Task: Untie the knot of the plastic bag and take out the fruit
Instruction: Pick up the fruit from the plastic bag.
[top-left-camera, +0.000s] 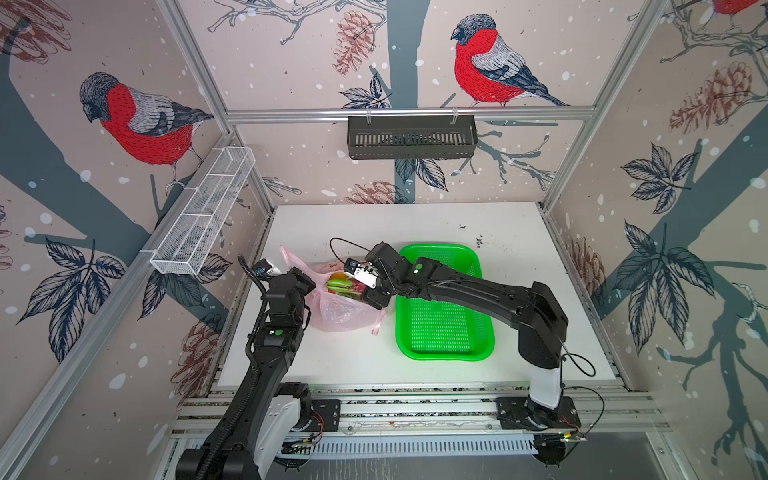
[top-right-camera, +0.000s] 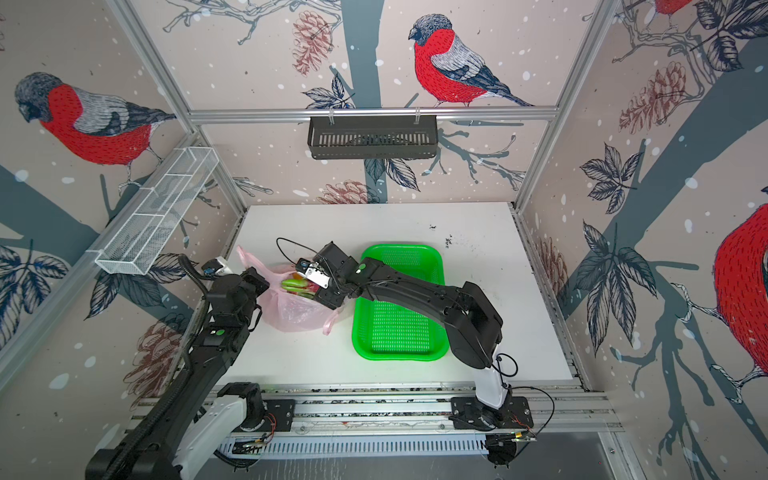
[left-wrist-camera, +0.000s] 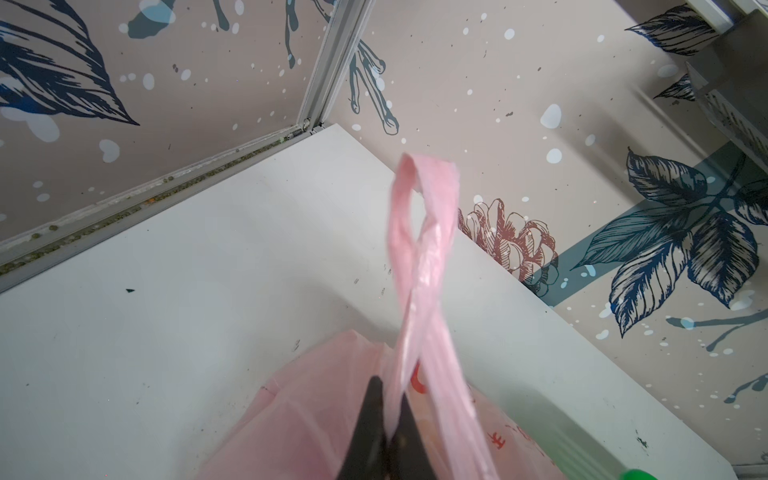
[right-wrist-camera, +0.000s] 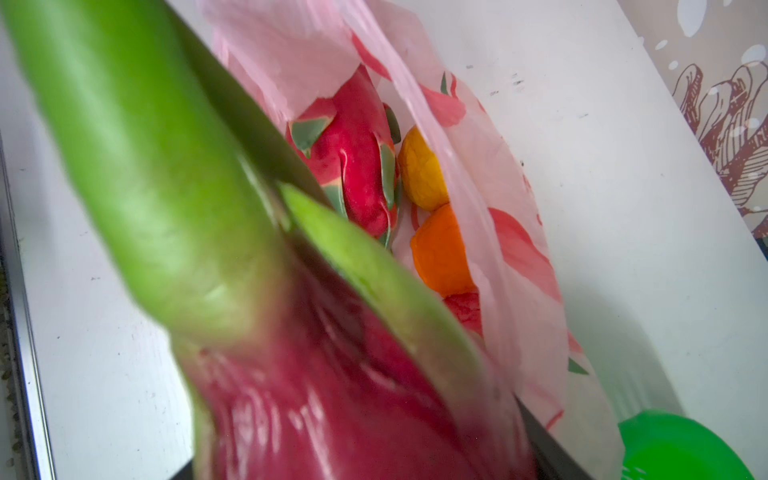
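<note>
Left fingers (left-wrist-camera: 370, 428) pinch the pink plastic bag (left-wrist-camera: 307, 415) by its twisted handle (left-wrist-camera: 419, 316).

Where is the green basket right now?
In both top views the green basket sits on the white table, just to the robot's right of the pink bag, with the right arm reaching across it.

The plastic bag (top-right-camera: 293, 318) lay open on the white table (top-right-camera: 374, 224), just beside the green tray (top-right-camera: 399, 330). The left gripper (top-right-camera: 262, 286) met the bag's edge away from the tray, with a pink handle loop (top-right-camera: 246, 258) standing up beside it. The right gripper (top-right-camera: 326, 297) reached over the tray's corner into the bag's mouth, against a green-scaled dragon fruit (top-right-camera: 296, 284).
</note>
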